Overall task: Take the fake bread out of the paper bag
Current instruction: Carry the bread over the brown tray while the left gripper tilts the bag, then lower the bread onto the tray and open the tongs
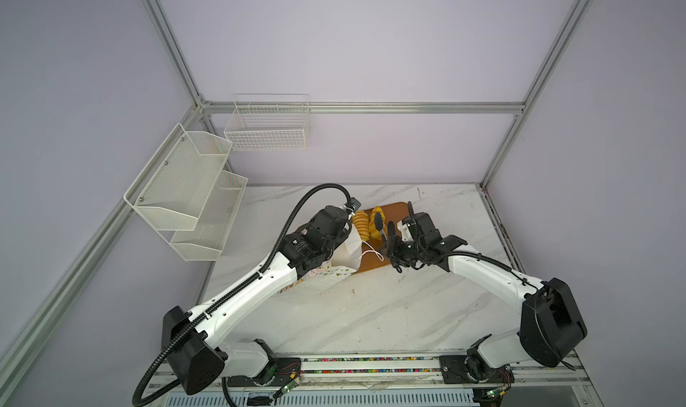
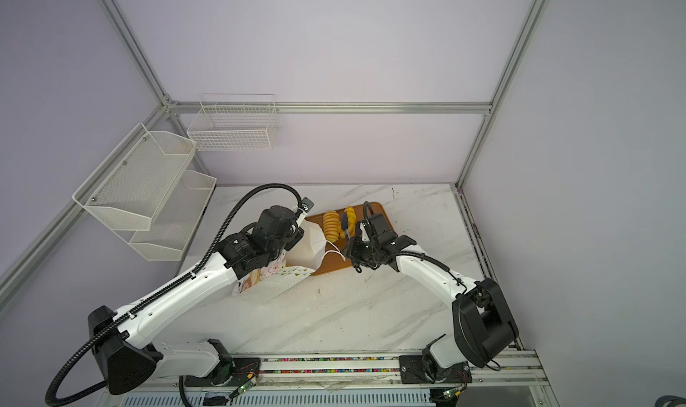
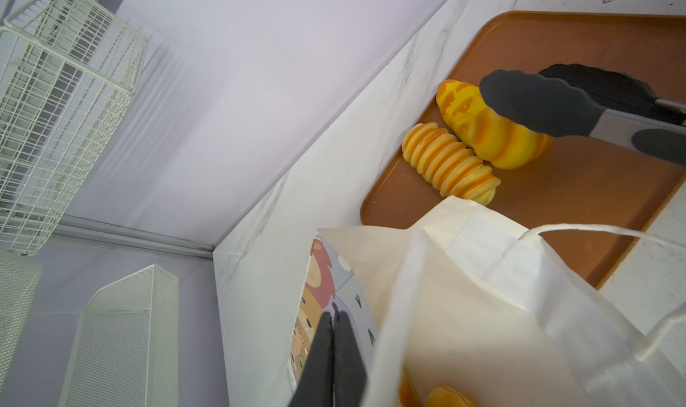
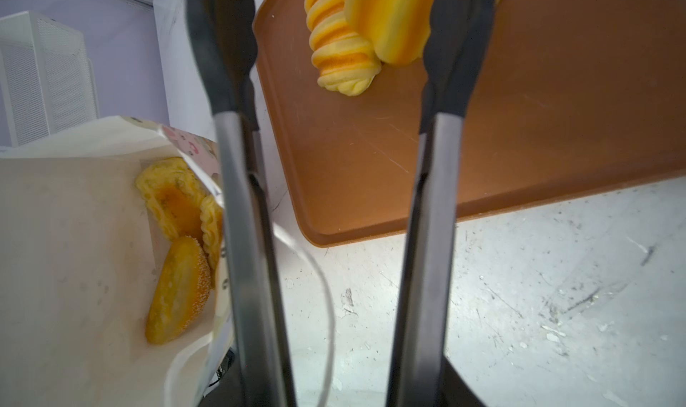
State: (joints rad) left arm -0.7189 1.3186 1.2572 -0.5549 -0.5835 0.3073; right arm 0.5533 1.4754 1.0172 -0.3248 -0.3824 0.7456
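**Fake bread, out of the bag.** Two pieces lie side by side and touching on the orange-brown tray [image 1: 399, 209]:
- a ridged long roll [image 1: 361, 225]
- a smooth striped roll [image 3: 486, 130], on the side away from the bag

**Fake bread, in the bag.** The right wrist view shows a seeded oval bun [image 4: 180, 290] and a ruffled yellow pastry [image 4: 169, 197] deep inside. Any others are hidden.

**Paper bag [image 2: 306, 247].** White with a cartoon print, it is tipped over on the marble surface [image 1: 371, 308]. Its open mouth faces the tray and overlaps the tray's near-left edge in both top views. One cord handle [image 1: 372, 253] trails onto the tray.

**Right pincer [image 1: 390, 242].** It is clamped on the handle end of black-tipped metal tongs [image 4: 427, 201]. The tong arms are spread. The smooth striped roll sits between their tips, against one tip and clear of the other. The ridged roll also shows between the tips in the right wrist view.

**Left pincer [image 3: 334, 316].** Its fingers are pressed together against the bag's printed wall beside the mouth, well apart from the rolls on the tray. Whether paper is caught between them cannot be told.

**Surroundings.** A white wire basket [image 1: 269, 126] and a tiered mesh shelf [image 1: 185, 186] are mounted on the frame at left, apart from everything above.
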